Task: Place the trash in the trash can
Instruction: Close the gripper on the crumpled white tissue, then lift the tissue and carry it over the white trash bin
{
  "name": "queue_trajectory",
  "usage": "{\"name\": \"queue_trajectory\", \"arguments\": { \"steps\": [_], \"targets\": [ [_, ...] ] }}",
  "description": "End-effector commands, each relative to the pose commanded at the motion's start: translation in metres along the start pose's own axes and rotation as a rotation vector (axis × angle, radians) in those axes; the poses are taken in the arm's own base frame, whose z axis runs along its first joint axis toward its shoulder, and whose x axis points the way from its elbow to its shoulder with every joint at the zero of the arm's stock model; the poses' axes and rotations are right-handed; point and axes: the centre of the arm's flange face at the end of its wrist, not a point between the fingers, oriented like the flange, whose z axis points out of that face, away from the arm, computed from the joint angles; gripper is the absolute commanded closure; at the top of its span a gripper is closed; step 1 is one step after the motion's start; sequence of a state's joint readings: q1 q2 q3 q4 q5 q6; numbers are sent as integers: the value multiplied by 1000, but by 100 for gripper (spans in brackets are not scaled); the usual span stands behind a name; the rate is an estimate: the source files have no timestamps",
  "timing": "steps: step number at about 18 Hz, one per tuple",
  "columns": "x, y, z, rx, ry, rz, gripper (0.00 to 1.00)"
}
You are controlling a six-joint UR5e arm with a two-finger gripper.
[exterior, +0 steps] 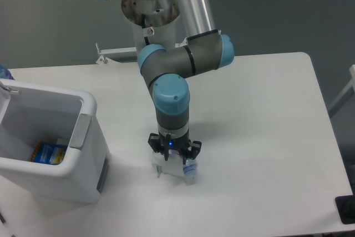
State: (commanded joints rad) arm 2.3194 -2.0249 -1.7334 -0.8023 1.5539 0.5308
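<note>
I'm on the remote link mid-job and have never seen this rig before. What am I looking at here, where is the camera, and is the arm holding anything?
One fixed camera looks down from above and in front of a white table. The grey and blue jointed machine is a robot arm; its gripper points straight down onto the crushed plastic bottle, which lies on the table. The gripper's fingers are in view and closing, but I cannot tell whether it has closed on the bottle. At left stands the white trash can, open, with a blue and yellow packet inside. No paper wad is visible.
</note>
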Motion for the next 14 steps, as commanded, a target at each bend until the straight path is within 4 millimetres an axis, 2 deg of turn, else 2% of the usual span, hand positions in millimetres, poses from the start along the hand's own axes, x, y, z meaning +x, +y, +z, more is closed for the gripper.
{"name": "queue_trajectory", "arguments": {
  "steps": [3, 9, 12, 14],
  "targets": [
    [0, -1, -2, 8, 4, -34, 99],
    [0, -10, -15, 74, 68, -50, 100],
    [-14, -15, -35, 145, 138, -89, 100],
    [-28, -21, -58, 235, 217, -154, 100]
  ]
}}
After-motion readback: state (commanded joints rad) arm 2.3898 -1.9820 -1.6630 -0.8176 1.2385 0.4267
